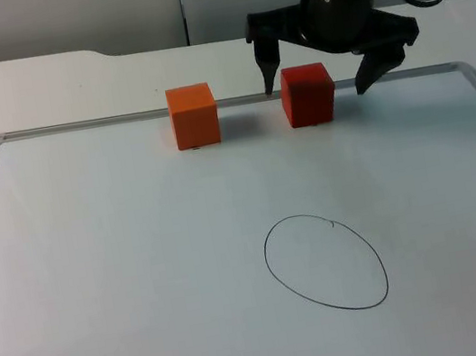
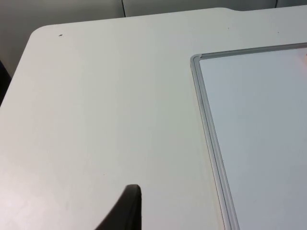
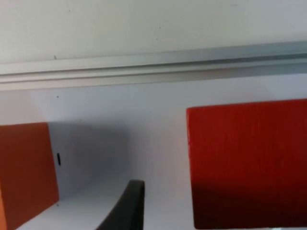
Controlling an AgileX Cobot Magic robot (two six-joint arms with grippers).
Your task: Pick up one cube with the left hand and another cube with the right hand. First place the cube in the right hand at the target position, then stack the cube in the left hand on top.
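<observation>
**Red cube sits between our right fingers, just ahead of them**

We have the right gripper [image 1: 314, 76] hanging over the far edge of the whiteboard [image 1: 152, 320], its fingers spread wide and holding nothing. The red cube [image 1: 307, 94] stands on the board between the two fingertips and slightly nearer to us than they are; the right wrist view shows its face [image 3: 247, 160] close in front, apart from the fingers. We judge that the coming move is a short drop and close, with the cube's flat sides squared to the jaws.

The orange cube [image 1: 193, 116] stands just beside the red one, on the left arm's side, so it falls to that arm. Our left gripper [image 2: 125, 211] waits over bare table outside the board's frame [image 2: 211, 139]; whether its fingers are apart we cannot tell. The drawn circle [image 1: 325, 263], the target, lies nearer the camera, well apart from both cubes.
</observation>
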